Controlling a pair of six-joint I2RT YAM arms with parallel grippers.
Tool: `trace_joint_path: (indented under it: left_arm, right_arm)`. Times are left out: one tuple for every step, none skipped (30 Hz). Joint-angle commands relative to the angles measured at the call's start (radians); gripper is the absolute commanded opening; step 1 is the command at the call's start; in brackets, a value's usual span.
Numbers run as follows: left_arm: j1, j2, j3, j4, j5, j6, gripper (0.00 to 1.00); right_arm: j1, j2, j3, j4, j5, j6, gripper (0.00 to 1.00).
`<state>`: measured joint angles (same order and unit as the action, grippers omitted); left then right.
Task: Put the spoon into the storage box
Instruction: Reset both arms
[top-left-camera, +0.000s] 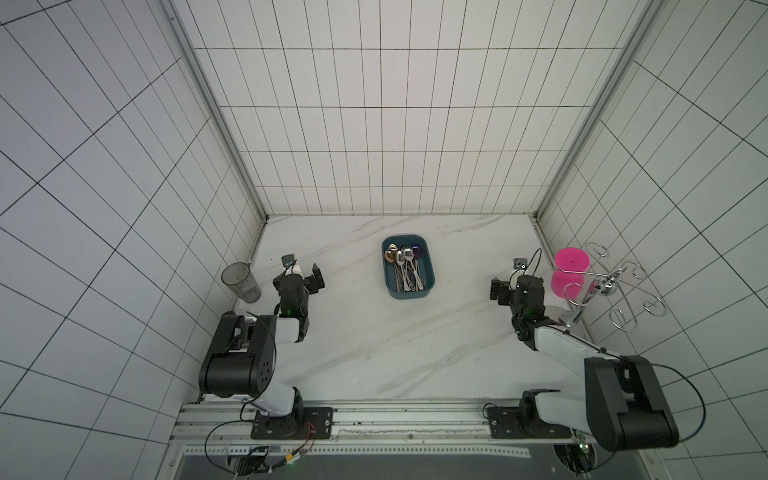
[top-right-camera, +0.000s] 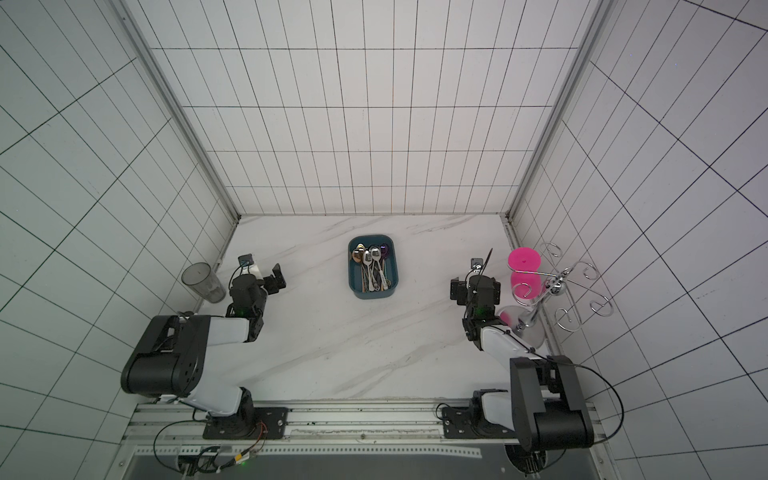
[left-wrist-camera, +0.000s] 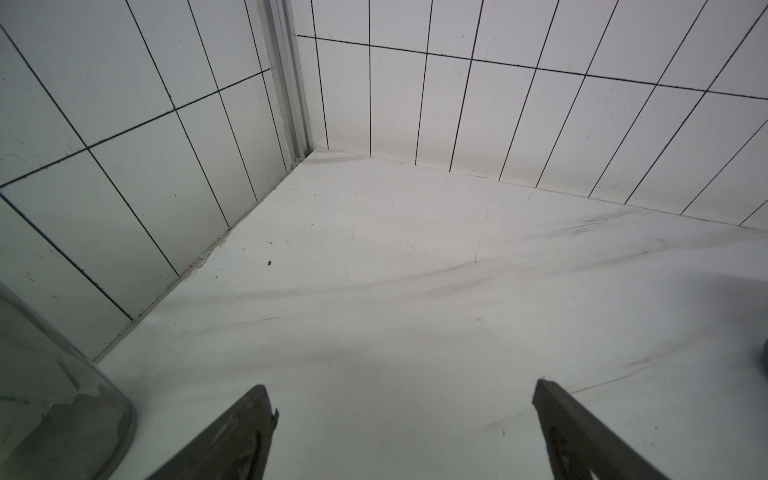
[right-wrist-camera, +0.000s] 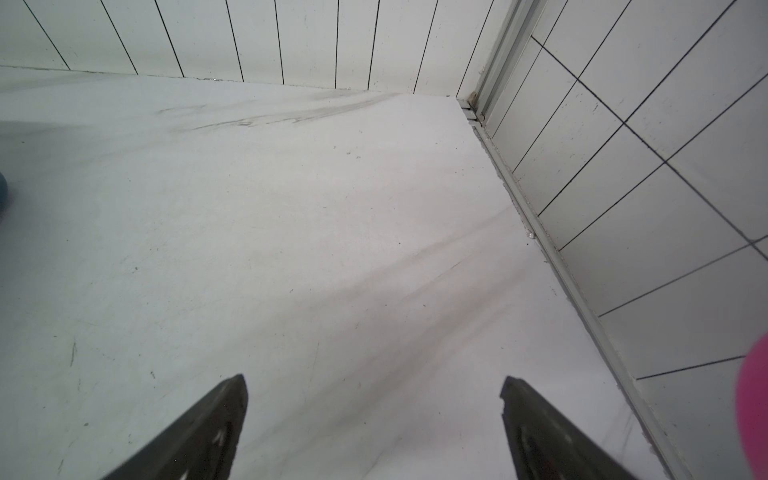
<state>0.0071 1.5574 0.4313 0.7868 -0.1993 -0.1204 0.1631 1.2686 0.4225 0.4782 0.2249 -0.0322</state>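
Observation:
The dark teal storage box (top-left-camera: 409, 294) (top-right-camera: 374, 294) sits at mid-table toward the back in both top views. Several spoons (top-left-camera: 402, 266) (top-right-camera: 371, 266), silver, gold and dark, lie inside it with bowls toward the back wall. No spoon shows on the tabletop. My left gripper (top-left-camera: 302, 274) (left-wrist-camera: 401, 386) hovers left of the box, open, with bare marble between its fingers. To the right of the box, my right gripper (top-left-camera: 509, 282) (right-wrist-camera: 374, 378) is also open and holds nothing.
A smoky-grey tumbler (top-left-camera: 241, 282) (left-wrist-camera: 50, 395) stands by the left wall, close beside my left gripper. A pink cup (top-left-camera: 571, 272) (right-wrist-camera: 754, 407) hangs on a chrome wire rack (top-left-camera: 611, 286) at the right wall, next to my right arm. Tiled walls close in three sides.

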Motion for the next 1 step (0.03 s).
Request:
trace_joint_path:
  left_arm:
    - [-0.004,0.003,0.007,0.007,-0.041,-0.010,0.99]
  right_arm:
    - [-0.010,-0.028,-0.036,0.020,-0.004,0.002,0.99]
